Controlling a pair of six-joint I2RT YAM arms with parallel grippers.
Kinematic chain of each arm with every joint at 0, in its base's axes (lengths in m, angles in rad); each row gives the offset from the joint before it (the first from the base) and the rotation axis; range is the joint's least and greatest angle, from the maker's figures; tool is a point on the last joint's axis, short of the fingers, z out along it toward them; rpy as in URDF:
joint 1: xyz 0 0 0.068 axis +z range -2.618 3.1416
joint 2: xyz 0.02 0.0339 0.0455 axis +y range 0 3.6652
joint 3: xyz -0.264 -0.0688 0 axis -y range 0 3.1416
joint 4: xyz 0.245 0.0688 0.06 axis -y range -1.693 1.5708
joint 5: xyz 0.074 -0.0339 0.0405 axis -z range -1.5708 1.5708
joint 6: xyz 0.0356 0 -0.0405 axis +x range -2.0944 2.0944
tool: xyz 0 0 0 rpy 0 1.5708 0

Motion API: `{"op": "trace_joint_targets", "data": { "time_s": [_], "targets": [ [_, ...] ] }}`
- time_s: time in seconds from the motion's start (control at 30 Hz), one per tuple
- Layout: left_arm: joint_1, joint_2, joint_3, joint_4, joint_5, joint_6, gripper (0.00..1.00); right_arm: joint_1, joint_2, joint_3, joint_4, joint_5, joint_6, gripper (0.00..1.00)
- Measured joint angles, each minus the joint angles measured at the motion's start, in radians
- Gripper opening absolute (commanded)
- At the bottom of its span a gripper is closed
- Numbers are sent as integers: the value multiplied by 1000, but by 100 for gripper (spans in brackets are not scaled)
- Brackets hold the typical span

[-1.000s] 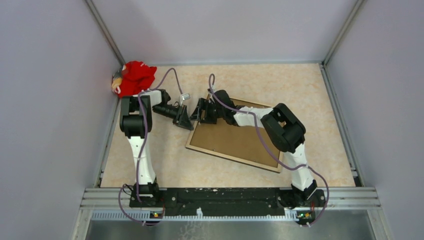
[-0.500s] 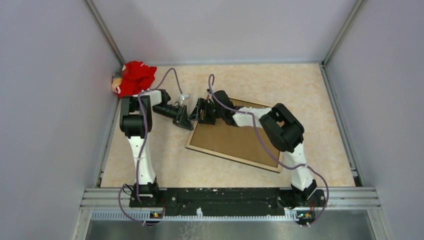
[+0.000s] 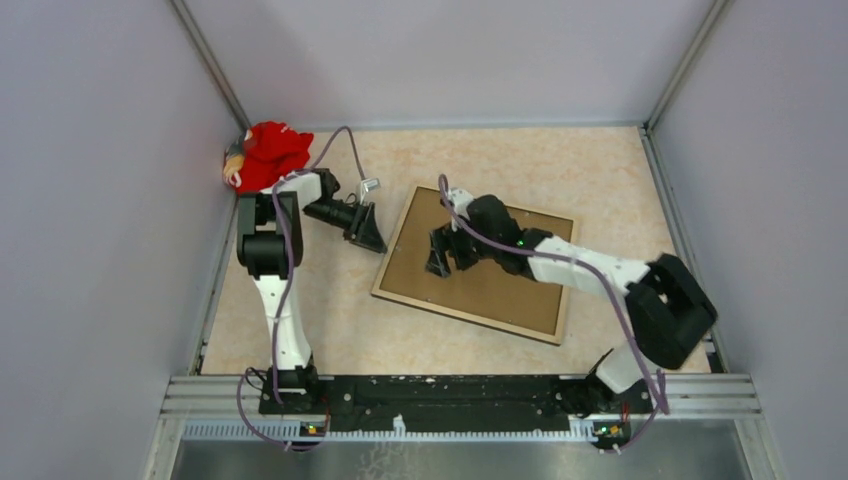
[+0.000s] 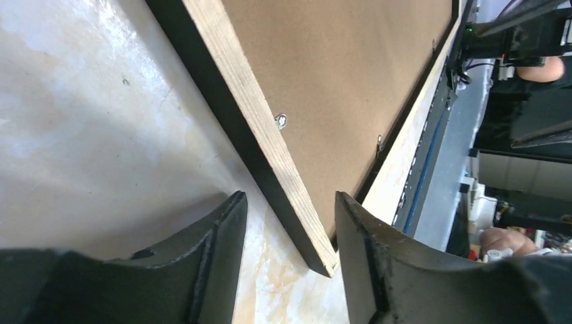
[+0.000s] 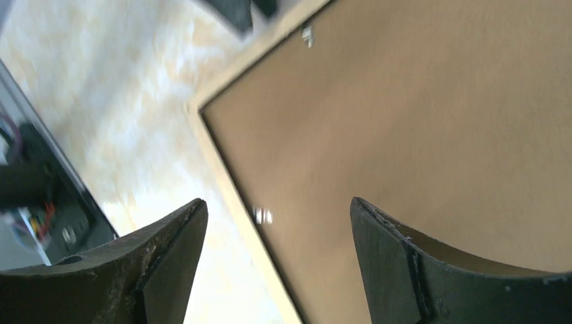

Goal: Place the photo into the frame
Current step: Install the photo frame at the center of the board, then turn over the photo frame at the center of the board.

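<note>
Your frame (image 3: 462, 318) lies face down at the centre of the mottled desk (image 3: 570, 170), its pale grainy wood rim around a smooth brown backing board (image 3: 495, 288). The left end effector (image 3: 368, 234) gapes beside its 9 o'clock edge. The right end effector (image 3: 441, 257) hovers spread over the board, seemingly not touching.

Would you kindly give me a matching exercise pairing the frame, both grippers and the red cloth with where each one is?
1. frame
2. left gripper
3. right gripper
4. red cloth

A. open, above the backing board
B. far-left corner of the table
C. open, by the frame's left edge
D. lying flat, back side up

Pairs: 1-D, 2-C, 3-A, 4-B
</note>
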Motion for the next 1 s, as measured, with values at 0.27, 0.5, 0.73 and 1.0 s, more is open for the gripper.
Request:
{"op": "trace_joint_targets", "data": {
  "time_s": [0.27,0.5,0.73,1.0],
  "targets": [
    [40,-146,5,-27,-44,41,99,148,-275,-293,-105,85,-223,70],
    [53,-299,-23,-52,-82,66,99,234,-245,-309,-169,178,-298,65],
    [70,-397,-49,-78,-96,95,99,264,-133,-261,-178,270,-328,43],
    [94,-547,-151,-70,-95,170,99,300,-49,-178,-201,346,-384,1]
  ]
}}
